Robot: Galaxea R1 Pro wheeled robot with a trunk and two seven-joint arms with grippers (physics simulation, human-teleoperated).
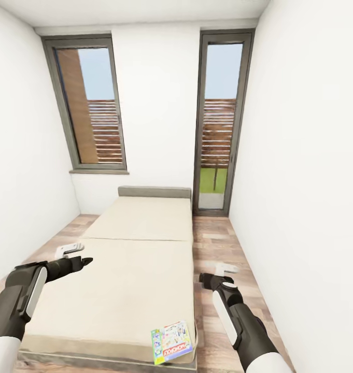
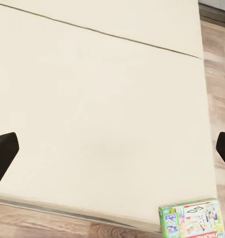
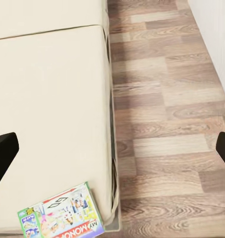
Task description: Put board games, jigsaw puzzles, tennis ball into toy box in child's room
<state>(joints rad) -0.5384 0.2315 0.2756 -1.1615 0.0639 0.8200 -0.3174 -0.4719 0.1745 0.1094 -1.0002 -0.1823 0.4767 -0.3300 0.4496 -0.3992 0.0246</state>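
From the head camera, the Monopoly board game [image 1: 172, 342] lay at the bed's [image 1: 129, 269] near right corner, the left gripper [image 1: 86, 261] poised above the mattress and the right gripper [image 1: 203, 278] over the wood floor [image 1: 217, 243]. Both wrist cameras showed fingertips [image 2: 3, 153] [image 3: 3, 151] spread wide, empty, the game [image 2: 193, 218] [image 3: 63, 213] at the mattress edge.

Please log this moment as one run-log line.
place: bedroom | Monopoly box: near corner of bed | left gripper: open, empty | right gripper: open, empty
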